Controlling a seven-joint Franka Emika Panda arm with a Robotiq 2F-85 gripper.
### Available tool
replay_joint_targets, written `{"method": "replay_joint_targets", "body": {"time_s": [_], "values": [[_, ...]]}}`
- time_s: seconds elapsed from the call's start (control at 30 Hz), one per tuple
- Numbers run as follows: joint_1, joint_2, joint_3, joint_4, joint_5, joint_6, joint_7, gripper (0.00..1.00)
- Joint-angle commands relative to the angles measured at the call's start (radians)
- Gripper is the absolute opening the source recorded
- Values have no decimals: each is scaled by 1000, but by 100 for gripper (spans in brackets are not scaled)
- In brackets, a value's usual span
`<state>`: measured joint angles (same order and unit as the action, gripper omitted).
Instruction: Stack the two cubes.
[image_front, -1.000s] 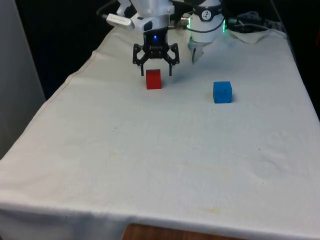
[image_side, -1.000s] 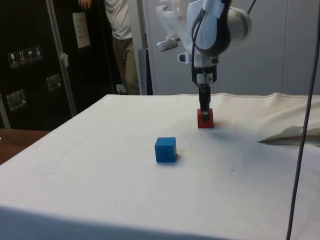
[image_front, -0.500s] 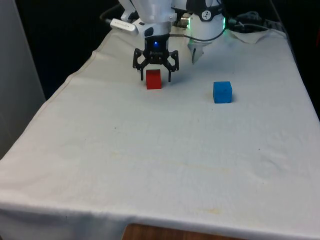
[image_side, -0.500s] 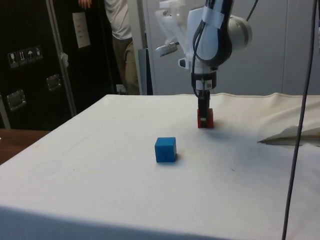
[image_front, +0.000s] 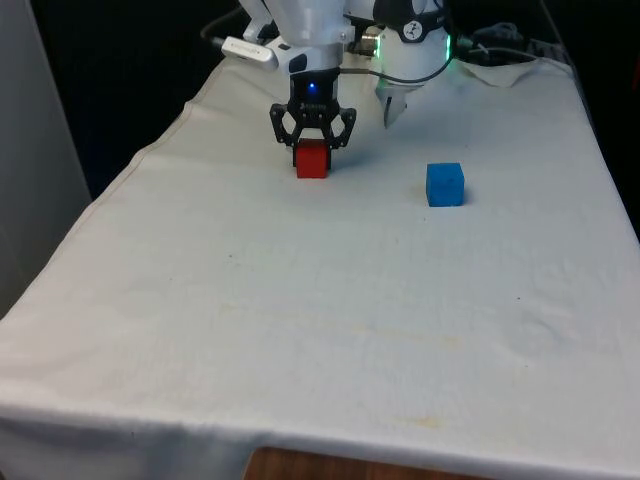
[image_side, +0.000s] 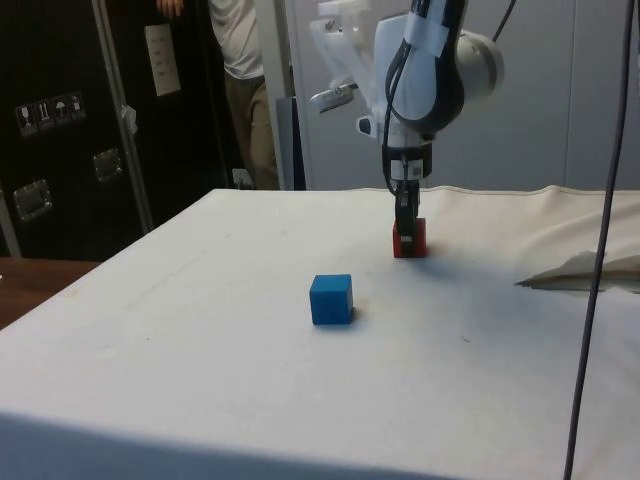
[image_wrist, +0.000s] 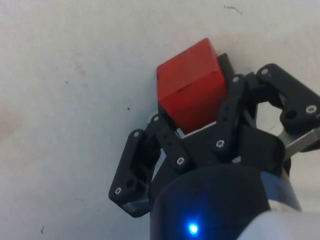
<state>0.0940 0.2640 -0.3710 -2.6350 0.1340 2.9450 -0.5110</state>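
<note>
Front view, my hand: my hand (image_front: 312, 143) is down at the red cube (image_front: 312, 161), one finger on each side of it, pressed against its sides.
Front view, red cube: it sits on the white cloth of the bench (image_front: 300, 300), toward the far end and on the front view's left.
Front view, blue cube: the blue cube (image_front: 445, 184) stands alone on the cloth, well apart from the red one, toward the front view's right and a little nearer the camera.

Side view, my hand: my hand (image_side: 405, 228) points straight down, its fingers reaching over the red cube (image_side: 410, 240).
Side view, blue cube: the blue cube (image_side: 331, 299) rests on the cloth nearer the camera, clear of my hand.
Side view, background: a person (image_side: 240, 80) stands behind the bench by the dark cabinets (image_side: 60, 130).

Wrist view, grip: my fingers (image_wrist: 230, 112) are clamped on the red cube (image_wrist: 191, 90), which lies between them and looks turned at an angle.
Wrist view, contact below: I cannot tell whether the cube touches the cloth.
</note>
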Motion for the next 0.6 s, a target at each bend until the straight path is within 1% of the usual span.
{"method": "replay_joint_targets", "body": {"time_s": [0.0,0.03,0.07,0.2,0.23,0.27,0.3,0.33,0.53,0.57], "values": [[0,0,0,0,0,0,1,0],[9,9,-9,-2,-7,17,12,0],[8,9,-9,-2,-7,16,12,0],[12,-19,-18,18,-17,-24,15,0],[12,-25,-19,22,-18,-32,16,0],[0,-21,0,19,0,-19,1,0],[11,-31,-20,25,-20,-40,16,0],[11,-43,-21,32,-23,-58,18,0],[8,-88,-17,52,-26,-111,23,0],[0,-100,-3,46,-2,-110,2,0]]}}
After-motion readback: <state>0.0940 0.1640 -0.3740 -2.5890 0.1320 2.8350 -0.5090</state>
